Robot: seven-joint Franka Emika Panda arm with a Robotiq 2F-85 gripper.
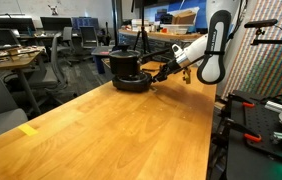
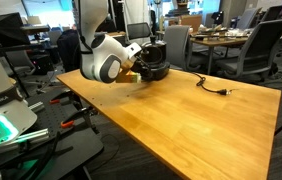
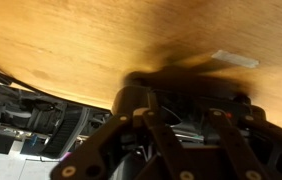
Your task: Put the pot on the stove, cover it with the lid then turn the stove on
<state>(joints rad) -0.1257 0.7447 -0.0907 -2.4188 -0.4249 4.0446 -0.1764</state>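
The black pot (image 1: 125, 64) stands on the low black stove (image 1: 133, 84) at the far end of the wooden table (image 1: 131, 130); both also show in an exterior view, the pot (image 2: 155, 56) over the stove (image 2: 156, 73). The lid cannot be told apart from the pot's dark top. My gripper (image 1: 159, 73) is low at the stove's side, close against it (image 2: 141, 68). In the wrist view the jaws (image 3: 181, 112) are spread apart around the dark stove front (image 3: 186, 95); whether they touch it is unclear.
A black cable (image 2: 213, 88) lies on the table beyond the stove. A yellow tape mark (image 1: 29, 130) is near the table's near corner and a pale tape strip (image 3: 236, 60) shows in the wrist view. Office chairs and desks stand behind; equipment stands beside the table (image 1: 266, 120).
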